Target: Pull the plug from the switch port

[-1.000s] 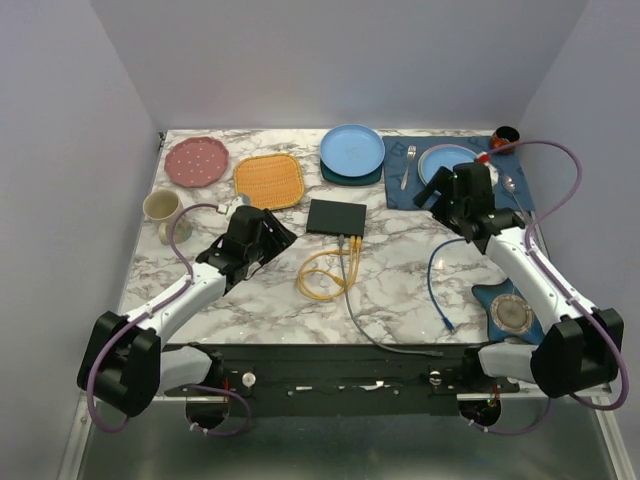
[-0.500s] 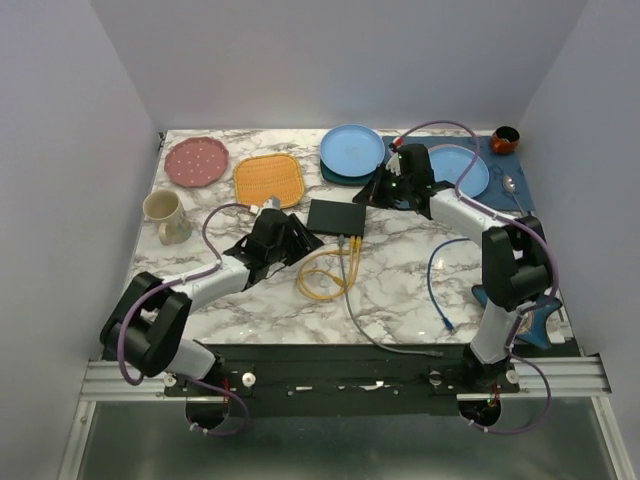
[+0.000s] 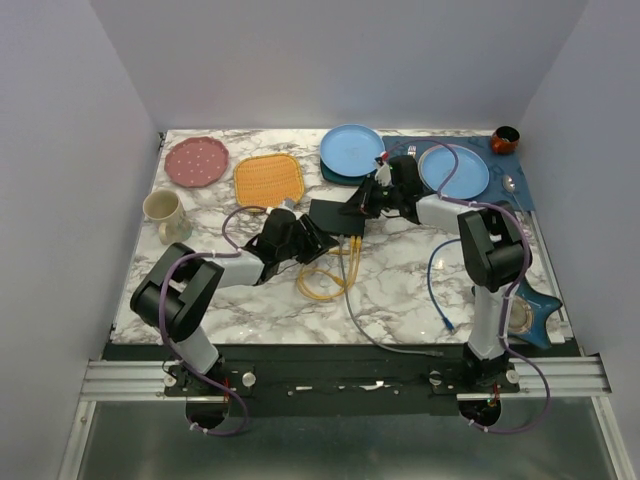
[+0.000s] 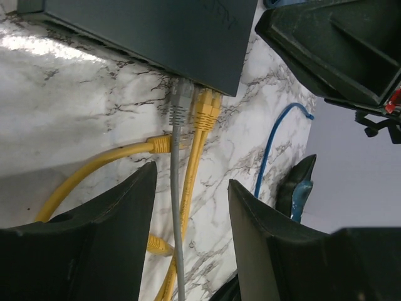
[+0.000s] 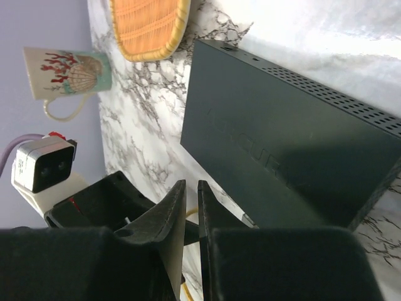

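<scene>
The switch (image 3: 330,215) is a flat black box lying mid-table. A grey plug (image 4: 180,103) and a yellow plug (image 4: 205,106) sit side by side in ports on its near edge (image 4: 156,31). My left gripper (image 4: 193,174) is open just short of those plugs. The grey and yellow cables run between its fingers (image 4: 113,207), unclamped. In the top view the left gripper (image 3: 322,243) lies low, near the switch's front left corner. My right gripper (image 5: 192,183) is shut to a thin slit with nothing in it. It hangs over the switch's top (image 5: 282,150); contact cannot be told.
A yellow cable loop (image 3: 322,275) with a loose yellow plug (image 4: 160,145) lies before the switch. A blue cable (image 3: 438,285) lies right. Behind are an orange mat (image 3: 268,180), pink plate and blue plate; a mug (image 3: 163,208) is at the left. A star dish (image 3: 515,312) sits right.
Both arms have swung in to the switch, the left from the near left, the right from the far right. The right gripper has gone from wide open to shut. The left has narrowed slightly.
</scene>
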Action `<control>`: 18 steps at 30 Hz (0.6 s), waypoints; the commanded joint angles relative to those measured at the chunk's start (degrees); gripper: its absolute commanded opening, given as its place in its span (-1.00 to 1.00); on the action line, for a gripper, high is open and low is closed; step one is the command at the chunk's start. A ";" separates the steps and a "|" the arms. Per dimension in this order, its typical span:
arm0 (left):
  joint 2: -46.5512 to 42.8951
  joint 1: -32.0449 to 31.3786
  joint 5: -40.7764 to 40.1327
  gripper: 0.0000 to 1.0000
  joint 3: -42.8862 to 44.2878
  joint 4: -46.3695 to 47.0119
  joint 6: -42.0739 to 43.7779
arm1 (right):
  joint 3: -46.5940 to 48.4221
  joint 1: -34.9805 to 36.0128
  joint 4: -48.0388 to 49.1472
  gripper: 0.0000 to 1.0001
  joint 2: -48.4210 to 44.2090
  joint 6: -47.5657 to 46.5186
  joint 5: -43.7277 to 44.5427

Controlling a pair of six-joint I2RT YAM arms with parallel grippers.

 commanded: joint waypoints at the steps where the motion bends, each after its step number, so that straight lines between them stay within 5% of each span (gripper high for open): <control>1: 0.66 0.92 1.07 0.15 2.50 2.96 -0.50 | 0.59 -0.08 5.70 -0.58 2.85 2.32 -3.94; 18: 10.77 2.50 2.39 0.14 7.95 2.60 -1.55 | 0.15 -0.08 3.41 -0.61 7.69 4.07 -2.45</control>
